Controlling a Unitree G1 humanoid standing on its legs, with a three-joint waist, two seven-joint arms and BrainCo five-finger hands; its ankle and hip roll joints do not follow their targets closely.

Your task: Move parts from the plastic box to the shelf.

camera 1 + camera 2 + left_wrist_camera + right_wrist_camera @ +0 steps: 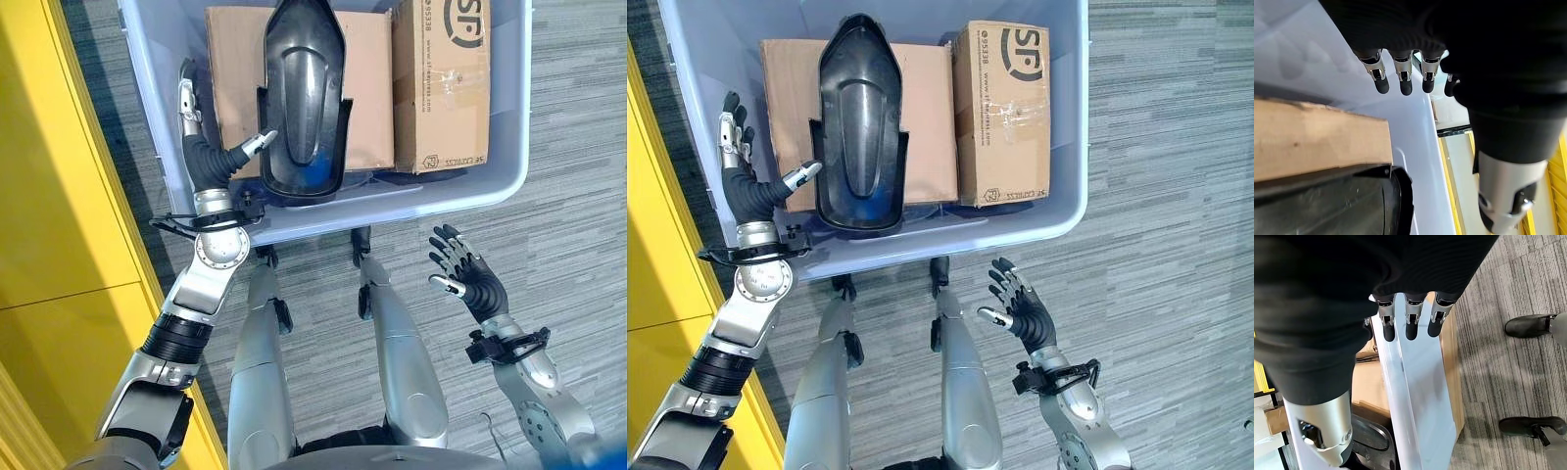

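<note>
Nearest, the right hand is held low over the grey striped carpet floor, short of the near wall of the pale translucent plastic box; its fingers are spread and nothing is gripped, which suggests it is kept ready to come in on the right side. The robot's own dark feet are seen on the carpet in the right wrist view.

Just beyond, the left hand is placed inside the box at its near left corner, fingers straight along the left wall and thumb stretched toward the left edge of the large black moulded plastic part. The thumb tip appears to be at or just beside that edge; nothing is clasped yet. The placement is judged a preparation for a two-handed lift.

The black part lies on a flat brown cardboard box. To the right, a taller printed cardboard carton stands against the right wall. A yellow panel runs along the left.
</note>
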